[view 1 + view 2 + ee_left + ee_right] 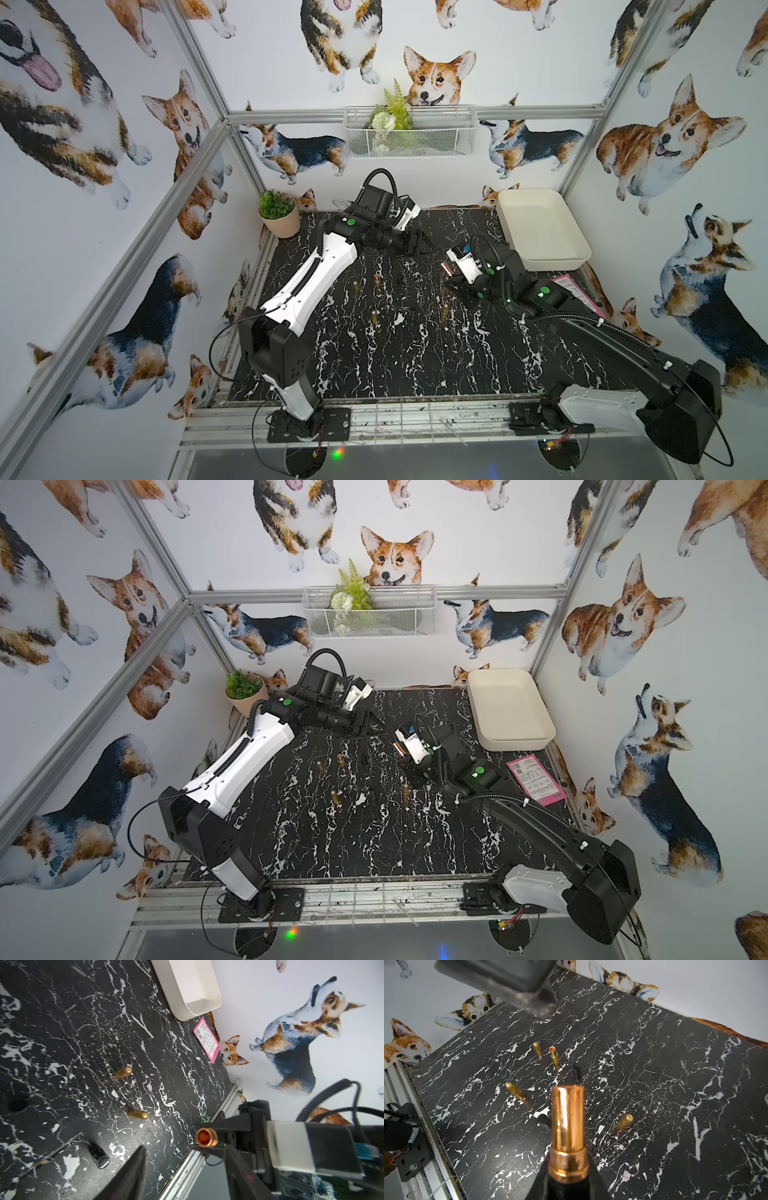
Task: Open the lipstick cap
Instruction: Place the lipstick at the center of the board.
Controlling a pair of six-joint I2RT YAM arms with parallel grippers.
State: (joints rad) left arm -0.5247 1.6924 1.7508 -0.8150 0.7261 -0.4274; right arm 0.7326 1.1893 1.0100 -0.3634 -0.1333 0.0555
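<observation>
Cap step looks basically done here. The right gripper (568, 1169) is clamped on the base of the lipstick (568, 1122), holding it up off the marble table (675, 1084), right of the middle, with the open end aimed at the left gripper (182, 1180). The left wrist view shows bare orange stick in the tube, no cap on it. The left gripper's fingers are spread with nothing between them. The next move is probably moving the left gripper in toward the tube without bumping the gold tubes (515, 1091) standing around. Two black caps (544, 1121) sit on the table, but it's impossible to tell which belongs to this tube. They nearly vanish against the dark marble in both top views.
</observation>
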